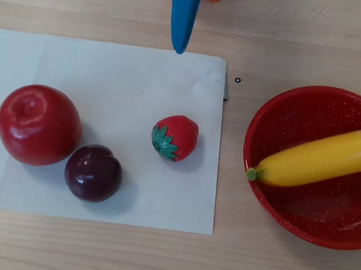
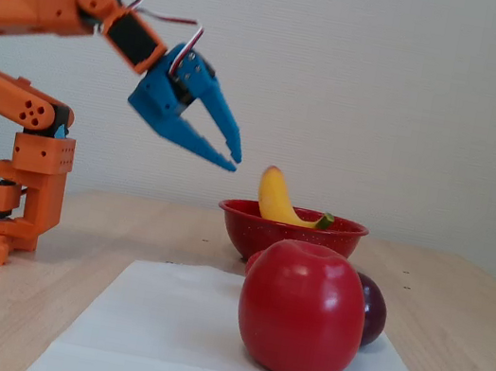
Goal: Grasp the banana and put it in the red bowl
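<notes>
The banana (image 1: 330, 161) lies inside the red bowl (image 1: 274, 200), its upper end propped on the rim, well apart from the fingers (image 2: 233, 159). The fingers are narrowly parted, empty, raised above the bench (image 2: 455, 318).

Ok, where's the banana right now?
In the overhead view the banana lies across the red bowl at the right, its green stem over the bowl's left rim.

Yellow banana (image 1: 329, 163) slanted inside red bowl (image 1: 274, 197)
</notes>
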Controlling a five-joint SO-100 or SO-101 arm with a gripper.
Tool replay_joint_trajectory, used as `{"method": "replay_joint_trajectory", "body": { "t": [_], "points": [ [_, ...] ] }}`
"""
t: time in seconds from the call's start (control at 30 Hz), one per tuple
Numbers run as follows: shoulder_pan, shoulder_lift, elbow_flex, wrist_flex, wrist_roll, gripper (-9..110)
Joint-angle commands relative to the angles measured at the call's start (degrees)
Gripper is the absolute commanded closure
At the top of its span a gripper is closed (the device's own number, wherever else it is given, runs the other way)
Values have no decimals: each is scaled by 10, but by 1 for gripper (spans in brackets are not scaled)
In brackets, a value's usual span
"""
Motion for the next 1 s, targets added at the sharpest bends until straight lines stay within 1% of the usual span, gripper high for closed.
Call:
{"method": "replay_joint_trajectory", "body": {
  "t": [0.0, 0.17, 0.37, 0.53, 0.57, 0.73, 0.97],
  "points": [
    [-12, 60, 16, -44, -13, 101],
    [-11, 134, 123, -96, -11, 101],
    [4, 205, 219, -108, -20, 101],
    [6, 221, 296, -148, -5, 101],
    [4, 221, 304, -145, -2, 101],
    [4, 221, 304, -51, -15, 101],
    [3, 221, 304, 15, -23, 101]
  ]
}}
